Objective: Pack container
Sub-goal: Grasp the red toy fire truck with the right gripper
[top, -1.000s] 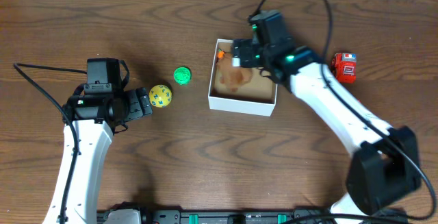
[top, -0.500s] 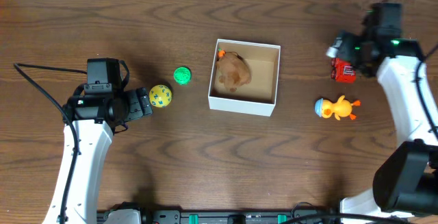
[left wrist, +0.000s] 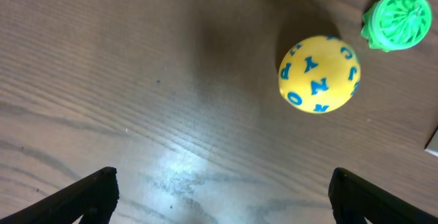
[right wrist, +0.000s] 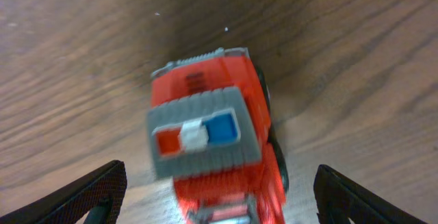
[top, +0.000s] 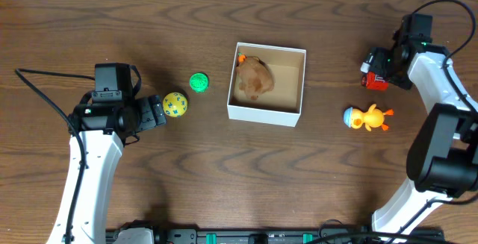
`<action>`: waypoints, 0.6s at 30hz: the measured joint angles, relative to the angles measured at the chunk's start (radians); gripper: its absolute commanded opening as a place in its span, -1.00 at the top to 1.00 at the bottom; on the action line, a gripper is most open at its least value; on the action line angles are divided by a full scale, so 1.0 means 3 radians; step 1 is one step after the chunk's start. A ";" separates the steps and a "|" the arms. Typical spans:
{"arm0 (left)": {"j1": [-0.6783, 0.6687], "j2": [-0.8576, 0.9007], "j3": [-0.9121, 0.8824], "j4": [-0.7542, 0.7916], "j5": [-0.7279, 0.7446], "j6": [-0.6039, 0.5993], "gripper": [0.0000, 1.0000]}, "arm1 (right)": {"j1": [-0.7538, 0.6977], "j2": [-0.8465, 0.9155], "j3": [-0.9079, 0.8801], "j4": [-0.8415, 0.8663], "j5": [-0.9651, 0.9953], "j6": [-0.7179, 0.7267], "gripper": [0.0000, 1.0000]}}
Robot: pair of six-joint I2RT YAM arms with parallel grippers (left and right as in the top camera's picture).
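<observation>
Right gripper (right wrist: 220,191) is spread wide open, one finger on each side of the red toy truck (right wrist: 209,138), and from the wrist view neither finger looks to be touching it, so nothing is grasped. The truck sits on its wheels near the right edge of the table (top: 89,20), up toward the far side. A bit nearer the front edge there's a yellow duck (top: 366,117), lying loose.

The container (top: 265,113) is around the middle of the table, well apart from that arm. It has a brown fuzzy toy (top: 254,80) inside against its left wall, plus something small and orange in the far left corner that I can't make out.

Over by the left edge, the left gripper (left wrist: 229,193) is open too and holding nothing, with the yellow letter ball (left wrist: 319,74) just ahead of it and a green ridged toy (left wrist: 397,20) beyond that, both left of the container.

My read: this is the pick-up step for the truck. Next move needs a drop lower, a squeeze across the truck's sides, then a carry over the white wall to the free right half of the brown floor
</observation>
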 measured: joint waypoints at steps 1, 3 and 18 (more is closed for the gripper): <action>0.0000 0.0000 0.0000 -0.0006 0.0000 0.0000 -0.96 | 0.0000 0.0033 0.0000 0.0011 0.0005 -0.0010 -0.77; 0.0000 0.0000 0.0000 -0.0010 0.0000 0.0000 -0.96 | 0.0000 0.0094 0.0000 0.0045 0.0018 -0.0025 -0.75; 0.0000 0.0001 0.0000 -0.0042 0.0001 0.0000 -0.96 | 0.0000 0.0263 0.0000 0.0153 0.0033 -0.0098 -0.21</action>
